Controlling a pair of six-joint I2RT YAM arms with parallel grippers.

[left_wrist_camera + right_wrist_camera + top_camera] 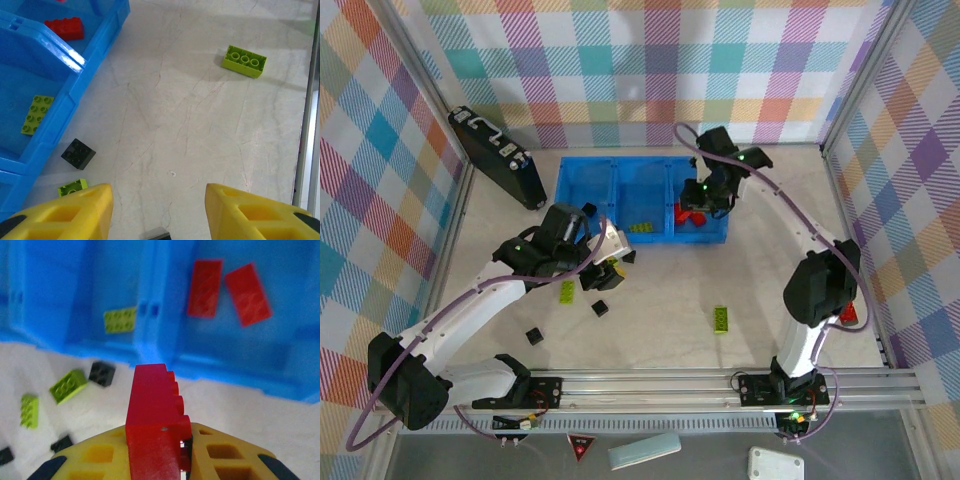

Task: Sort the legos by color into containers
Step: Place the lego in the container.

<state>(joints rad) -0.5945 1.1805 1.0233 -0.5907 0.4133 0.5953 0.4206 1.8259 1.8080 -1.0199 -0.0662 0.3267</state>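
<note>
Legos (pixel 244 61), green and black, lie loose on the bench (pixel 200 130). Blue tray (pixel 582 190) holds greens in the middle compartment and reds in the right one. Right tool (pixel 161 455) clamps a red brick (pixel 156 410) over the reds, likely for a drop. Left tool (pixel 159 212) gapes empty above the bench.

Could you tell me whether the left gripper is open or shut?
Open: in the left wrist view, the left gripper has its yellow fingers spread well apart, with bare table showing between them.
</note>
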